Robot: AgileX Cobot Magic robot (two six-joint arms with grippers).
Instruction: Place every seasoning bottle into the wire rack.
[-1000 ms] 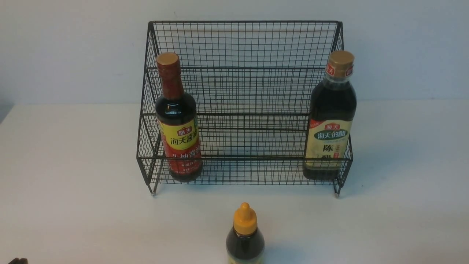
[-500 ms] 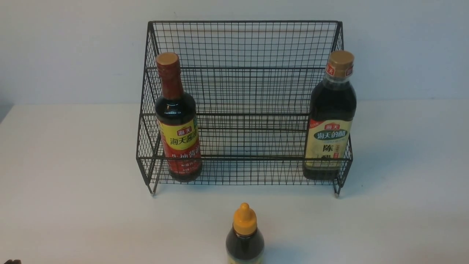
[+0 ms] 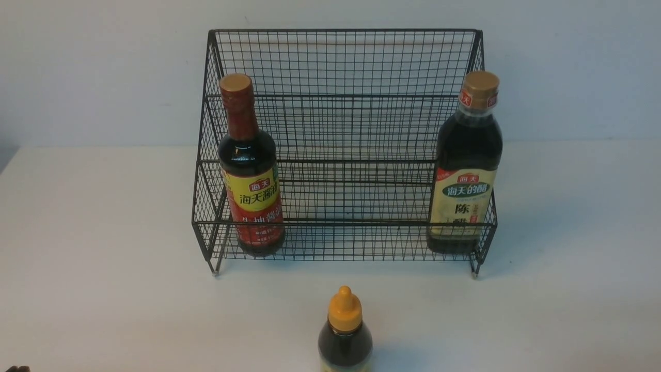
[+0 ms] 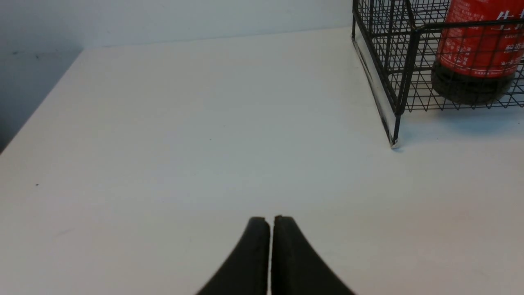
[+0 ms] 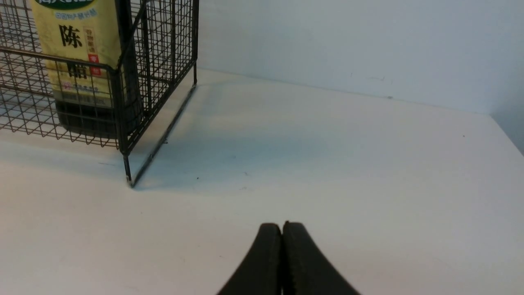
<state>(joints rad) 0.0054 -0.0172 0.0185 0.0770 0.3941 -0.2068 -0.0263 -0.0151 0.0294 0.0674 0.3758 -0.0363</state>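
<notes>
The black wire rack (image 3: 343,67) stands at the back of the white table. The red-necked, yellow-red-labelled bottle (image 3: 250,170) stands upright in its lower tier at the left end; its red base shows in the left wrist view (image 4: 475,49). The cream-green-labelled bottle (image 3: 467,170) stands in the lower tier at the right end, also in the right wrist view (image 5: 82,53). The small yellow-nozzle bottle (image 3: 345,330) stands on the table in front of the rack, cut by the frame's bottom edge. My left gripper (image 4: 270,219) and right gripper (image 5: 282,225) are shut and empty over bare table.
The rack's left front foot (image 4: 394,143) and right front foot (image 5: 129,180) rest on the table. The table's left edge (image 4: 41,106) and right edge (image 5: 505,131) drop off to the sides. A pale wall stands close behind the rack.
A dark bit of my left arm at the bottom left corner of the front view has barely moved. The bottles and the rack have not moved.
</notes>
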